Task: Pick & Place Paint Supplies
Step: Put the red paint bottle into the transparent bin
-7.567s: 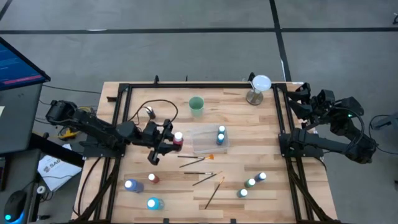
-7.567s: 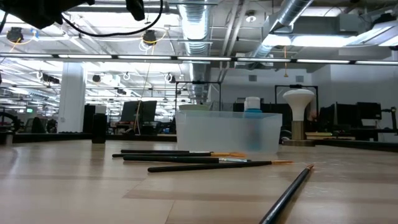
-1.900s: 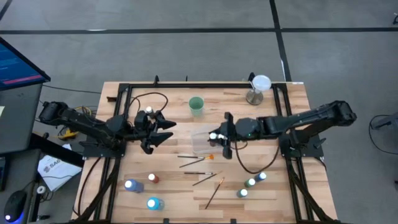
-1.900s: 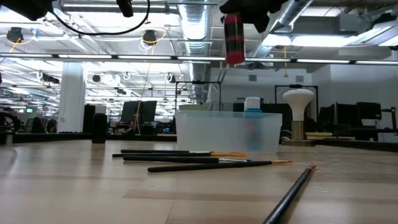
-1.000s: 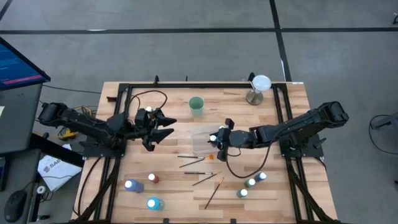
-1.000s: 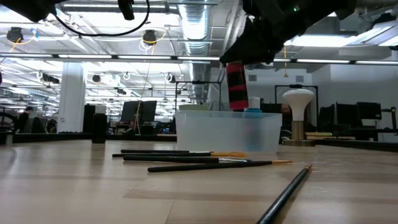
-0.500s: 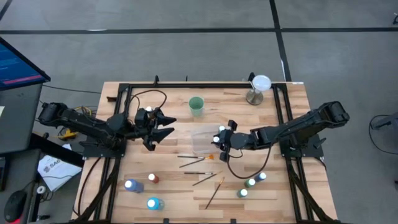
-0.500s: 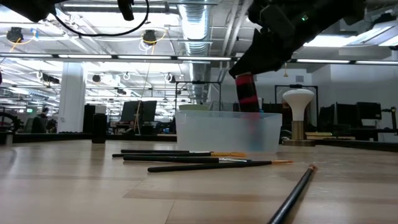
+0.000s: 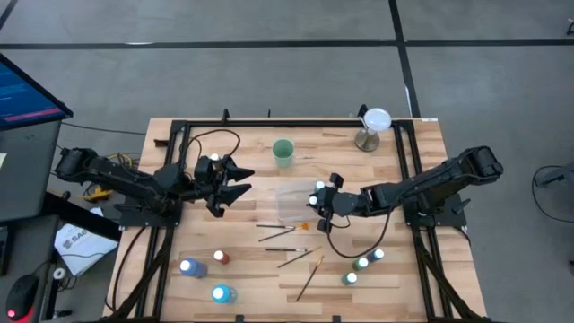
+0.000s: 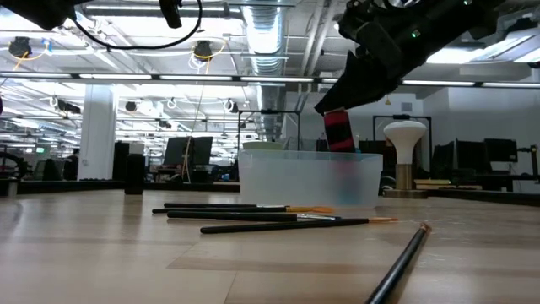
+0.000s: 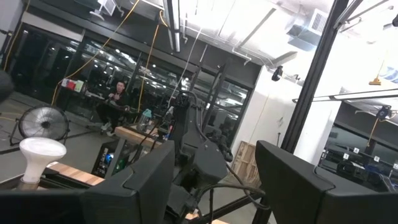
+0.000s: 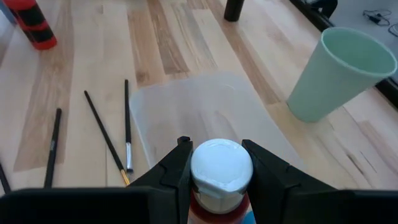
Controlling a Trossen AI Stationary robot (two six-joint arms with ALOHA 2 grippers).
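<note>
Pale wooden planks of the bench [image 9: 269, 269] run under everything, and nearest the low camera lie the thin dark paintbrushes [image 10: 253, 216], clear of the action. Just behind them stands the clear plastic tray [image 10: 308, 177], and over it the right hand [image 12: 216, 163] is clamped on the white-capped red paint bottle [image 10: 339, 131], whose base hangs at about the level of the tray's rim. That is where trouble could start — if the bottle is let go from here while it leans, it may land on its side, or clip the rim and tip out onto the bench. A blue bottle seems to be inside the tray already, so a descent too close to it could knock it over. Farther off, the pale green plastic cup [image 12: 336, 74] stands apart from the tray, out of the way. Off to the other side the left hand [image 9: 235, 182] waits above the bench — fingers apart, holding nothing.
</note>
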